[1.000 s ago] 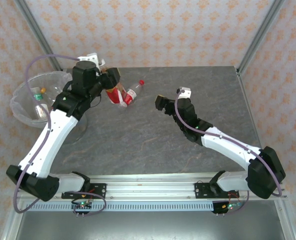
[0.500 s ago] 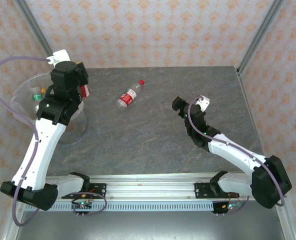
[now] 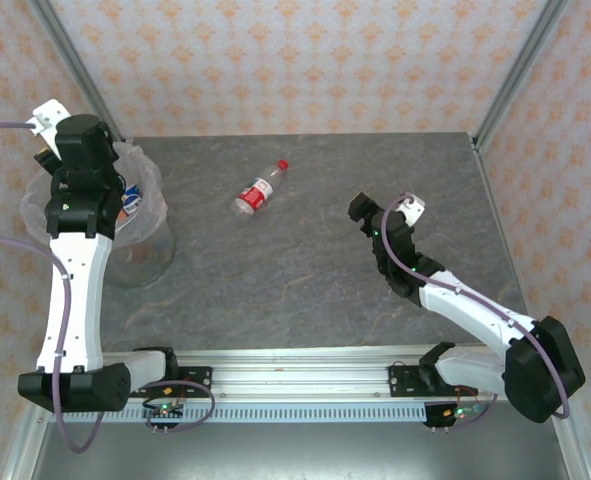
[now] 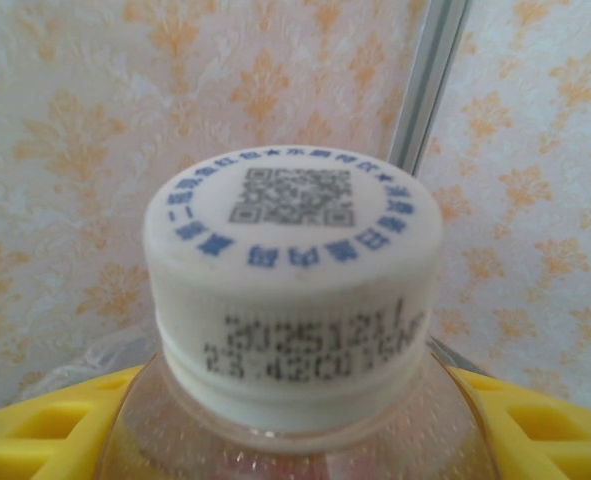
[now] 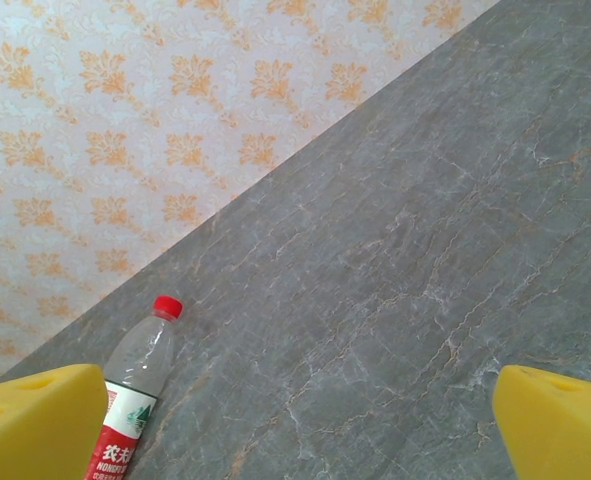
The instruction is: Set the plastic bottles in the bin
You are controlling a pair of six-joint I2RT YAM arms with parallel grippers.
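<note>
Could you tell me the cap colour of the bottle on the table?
Red cap; right wrist view.

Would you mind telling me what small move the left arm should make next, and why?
Probably open the left gripper to release. It is clamped on the white-capped bottle, and the top view shows it positioned above the bin, so the bottle should drop inside.

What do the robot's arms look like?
The left arm and right arm are both made of white tubes with chunky black joints and black bases. A thin purple cable loops along each one, up to a small white box by the wrist. The fingers are bright yellow blocks.
</note>
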